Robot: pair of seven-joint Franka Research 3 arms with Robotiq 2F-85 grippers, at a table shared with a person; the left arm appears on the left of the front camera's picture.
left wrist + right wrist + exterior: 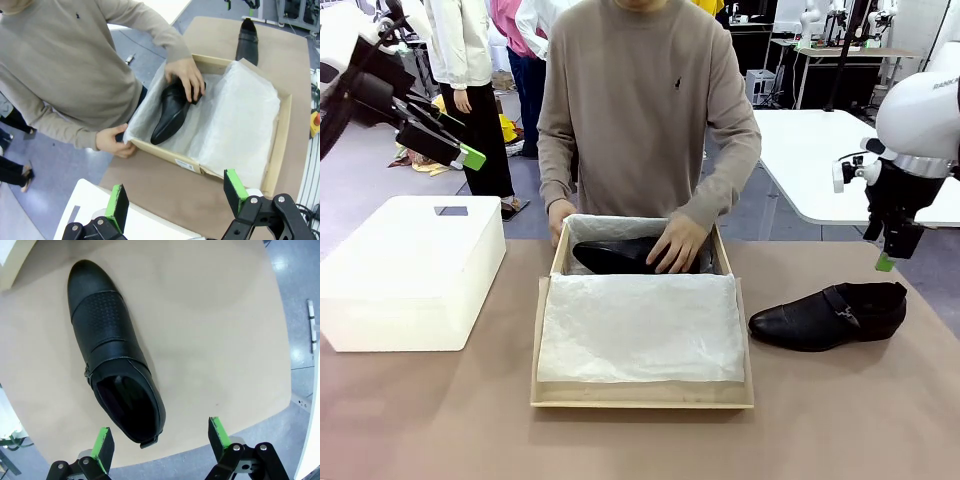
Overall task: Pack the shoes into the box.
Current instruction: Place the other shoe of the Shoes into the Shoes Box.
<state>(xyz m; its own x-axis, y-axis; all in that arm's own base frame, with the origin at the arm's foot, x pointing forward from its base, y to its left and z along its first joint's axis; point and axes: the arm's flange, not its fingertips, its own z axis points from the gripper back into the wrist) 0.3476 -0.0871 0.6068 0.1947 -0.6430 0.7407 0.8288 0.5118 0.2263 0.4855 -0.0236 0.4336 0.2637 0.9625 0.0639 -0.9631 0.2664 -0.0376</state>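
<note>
Left gripper wide | right gripper wide above table shoe, toe toward box

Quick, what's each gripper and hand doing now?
Left gripper: open, empty.
Right gripper: open, empty.
One hand: on shoe in box.
Other hand: holding box wall.

White, rounded arms — the left gripper and right gripper are black with green pads; the person's sweater is beige.

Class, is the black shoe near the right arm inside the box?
Outside: the black leather shoe lies on the table beside the tan cardboard box.
</note>
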